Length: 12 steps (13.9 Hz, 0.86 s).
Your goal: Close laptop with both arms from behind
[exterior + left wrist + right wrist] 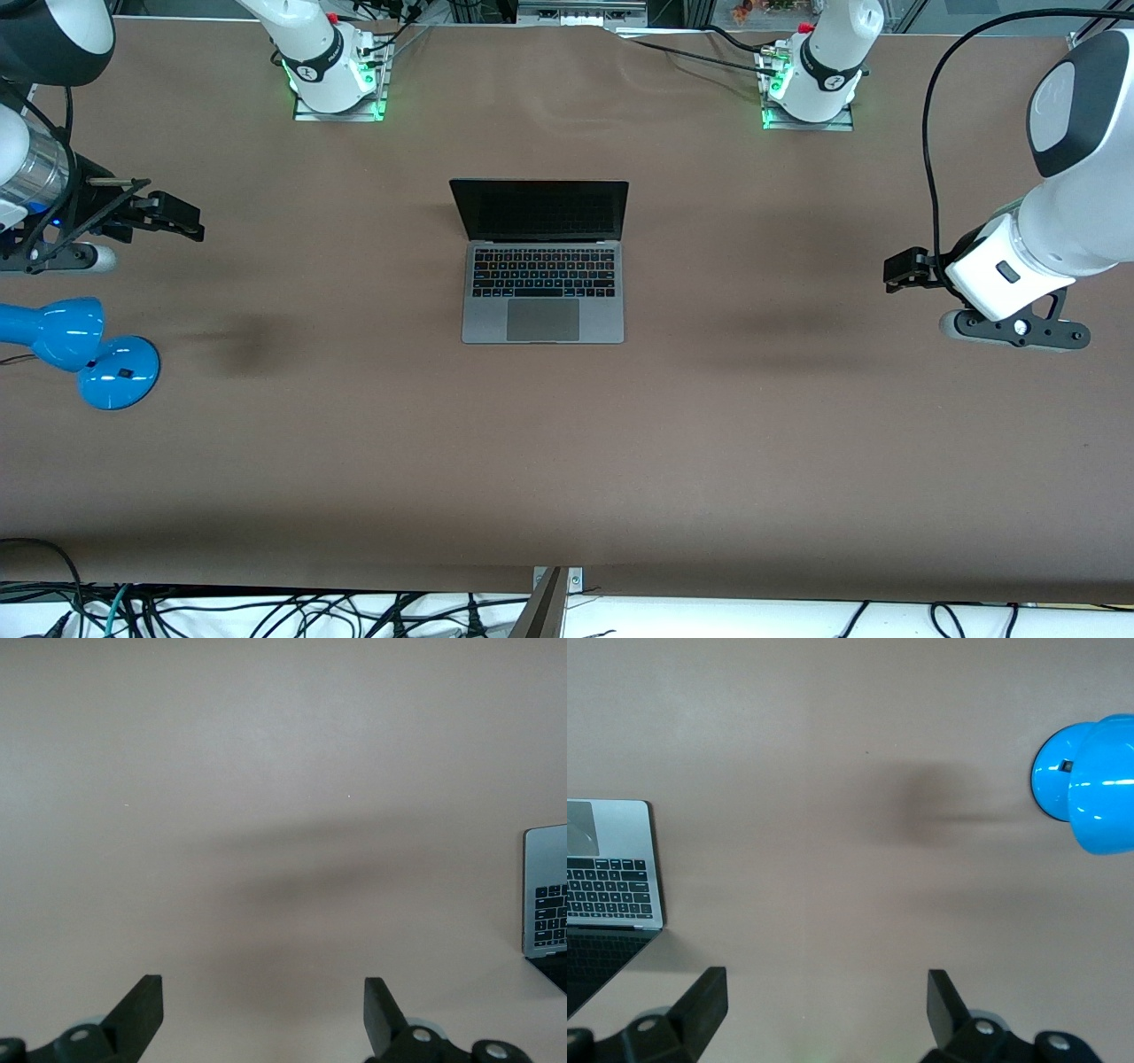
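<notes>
Right gripper [182, 217] hangs fingers spread, empty, over bare table near the blue lamp [80, 350]. Laptop [542, 266] sits open mid-table, well clear of both sets of fingertips. Left gripper [897, 270] likewise wide, empty. Lid's probably stiff, slick metal with a fragile screen: push its top edge, don't pinch.

In the front view, the blue desk lamp [80, 350] at about nine o'clock from the laptop [542, 266] ran off the picture's edge, so its arm was unseen. The right arm [35, 133] and left arm [1063, 177] were each cut by the frame, their middle links out of sight. In the left wrist view only a corner of the laptop [547, 899] showed, its screen cropped away. The right wrist view cropped the laptop [607, 881] and the lamp's [1090, 780] head. Each wrist view showed only the tips of that arm's own claw fingers.
</notes>
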Each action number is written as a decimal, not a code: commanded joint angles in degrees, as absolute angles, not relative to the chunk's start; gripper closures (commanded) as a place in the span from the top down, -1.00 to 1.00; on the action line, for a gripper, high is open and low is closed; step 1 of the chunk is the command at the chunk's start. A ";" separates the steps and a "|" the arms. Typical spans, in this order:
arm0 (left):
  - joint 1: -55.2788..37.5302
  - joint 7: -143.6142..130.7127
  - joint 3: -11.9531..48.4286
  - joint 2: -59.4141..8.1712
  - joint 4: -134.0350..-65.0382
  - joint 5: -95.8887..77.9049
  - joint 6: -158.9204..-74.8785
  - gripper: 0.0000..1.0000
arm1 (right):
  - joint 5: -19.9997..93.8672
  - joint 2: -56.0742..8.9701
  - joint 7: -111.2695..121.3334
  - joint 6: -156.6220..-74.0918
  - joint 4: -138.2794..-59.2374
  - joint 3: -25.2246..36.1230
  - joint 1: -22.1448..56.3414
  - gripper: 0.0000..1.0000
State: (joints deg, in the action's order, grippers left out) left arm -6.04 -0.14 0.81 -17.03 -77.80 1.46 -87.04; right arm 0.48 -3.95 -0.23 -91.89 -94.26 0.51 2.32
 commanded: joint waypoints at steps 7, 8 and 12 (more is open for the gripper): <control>-6.15 0.97 0.97 -17.32 -76.20 2.72 -86.13 1.00 | 1.14 -3.08 -0.36 -91.93 -94.66 0.09 1.85 1.00; -5.98 1.05 0.88 -16.53 -76.90 2.72 -85.70 1.00 | 1.32 -3.08 -0.35 -92.19 -94.57 0.09 1.85 1.00; -4.40 1.32 0.88 -11.43 -79.10 2.72 -84.02 1.00 | 1.41 -3.08 -0.70 -91.85 -94.48 0.00 1.85 1.00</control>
